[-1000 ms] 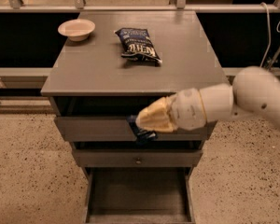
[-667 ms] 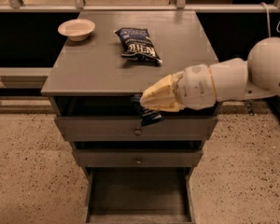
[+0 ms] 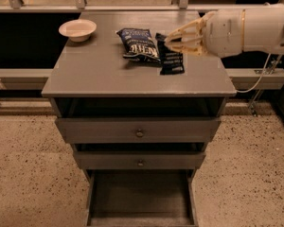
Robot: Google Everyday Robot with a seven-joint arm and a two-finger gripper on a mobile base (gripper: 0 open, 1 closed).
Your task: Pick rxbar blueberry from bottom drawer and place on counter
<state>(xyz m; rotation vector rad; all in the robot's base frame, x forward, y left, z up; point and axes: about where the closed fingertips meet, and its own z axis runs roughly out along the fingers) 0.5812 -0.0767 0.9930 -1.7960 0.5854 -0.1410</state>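
Observation:
The rxbar blueberry (image 3: 173, 60) is a flat dark wrapper at the right middle of the counter (image 3: 94, 70), just right of the chip bag. My gripper (image 3: 168, 39) reaches in from the right above the counter and is shut on the bar's far end. The bar's near end slopes down to the counter top; I cannot tell whether it touches. The bottom drawer (image 3: 140, 197) is pulled open at the foot of the cabinet, and its floor shows nothing on it.
A crinkled dark chip bag (image 3: 139, 45) lies at the counter's centre back. A pale bowl (image 3: 77, 29) stands at the back left corner. Two shallower drawers with round knobs (image 3: 139, 133) sit above the bottom one. A rail runs behind the cabinet.
My gripper has risen from in front of the top drawer and moved back and to the right over the counter, carrying the bar with it.

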